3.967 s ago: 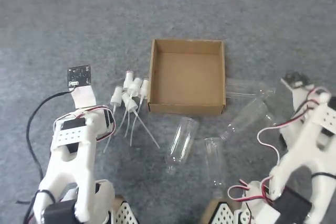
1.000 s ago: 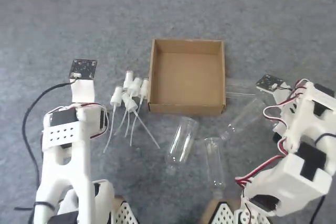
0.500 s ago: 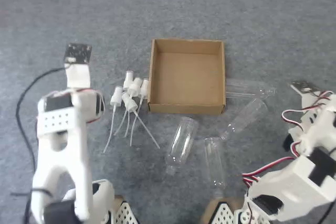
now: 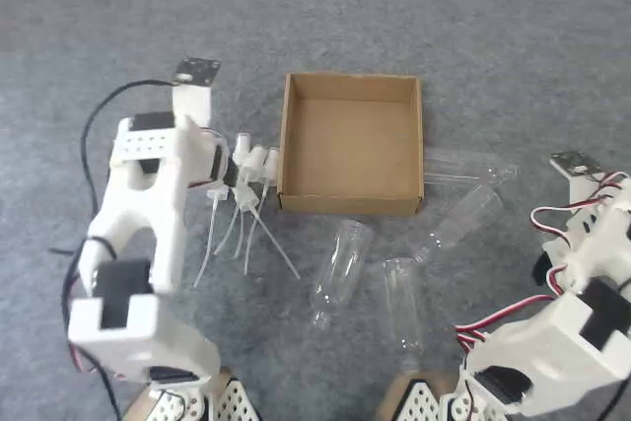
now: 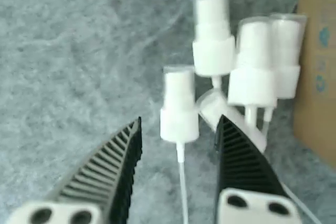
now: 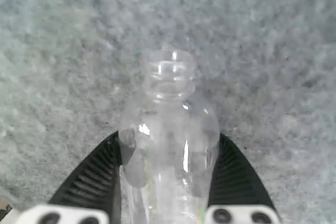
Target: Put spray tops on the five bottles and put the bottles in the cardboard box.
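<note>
Brown cardboard box (image 4: 351, 145) sat open on grey carpet (image 4: 89, 46). White spray tops (image 4: 246, 170) lay bunched just beside it at nine o'clock. The left gripper (image 5: 180, 123) hung over them, jaws apart, one spray top (image 5: 179, 106) between its fingertips. Four clear bottles (image 4: 340, 263) lay from three to six o'clock of the box. The right gripper (image 6: 169, 140) was clamped on a fifth bottle (image 6: 168, 103).

Clear, glossy, smooth plastic for the bottle (image 6: 168, 129), with bright glints. White, smooth plastic for the 5 spray tops (image 5: 212, 40). Brown, matt paperboard for the cardboard box (image 4: 350, 206). Grey, rough, fuzzy cloth over the table (image 4: 493, 56). Black, ridged, matt plastic inside left gripper (image 5: 180, 121) and right gripper (image 6: 169, 141); white, smooth plastic on the arms (image 4: 148, 204).
</note>
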`<action>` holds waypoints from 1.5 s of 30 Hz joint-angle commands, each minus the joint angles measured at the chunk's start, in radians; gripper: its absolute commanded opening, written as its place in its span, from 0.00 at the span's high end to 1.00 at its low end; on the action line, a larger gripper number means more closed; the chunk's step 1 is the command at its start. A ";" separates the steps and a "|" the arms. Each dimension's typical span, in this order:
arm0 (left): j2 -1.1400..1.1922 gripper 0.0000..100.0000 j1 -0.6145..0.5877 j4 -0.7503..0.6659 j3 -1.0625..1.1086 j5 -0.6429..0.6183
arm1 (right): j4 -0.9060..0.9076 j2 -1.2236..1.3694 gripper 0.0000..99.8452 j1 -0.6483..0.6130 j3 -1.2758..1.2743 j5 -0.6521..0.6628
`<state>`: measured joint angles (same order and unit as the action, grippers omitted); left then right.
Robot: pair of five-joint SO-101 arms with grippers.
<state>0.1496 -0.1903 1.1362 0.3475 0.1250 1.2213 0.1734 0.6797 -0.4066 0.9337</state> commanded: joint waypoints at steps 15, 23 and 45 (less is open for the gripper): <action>0.123 0.83 -0.017 -0.051 -0.168 0.012 | -0.007 -0.004 0.93 0.008 0.051 0.018; 0.193 0.83 -0.015 -0.086 -0.150 0.041 | -0.007 -0.004 0.93 0.008 0.051 0.018; -0.249 0.99 -0.060 0.114 -0.056 0.000 | 0.001 -0.004 0.93 0.012 0.049 0.018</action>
<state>0.1926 -0.2501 1.1945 0.2371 0.1511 1.2213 0.1749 0.6797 -0.4066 0.9337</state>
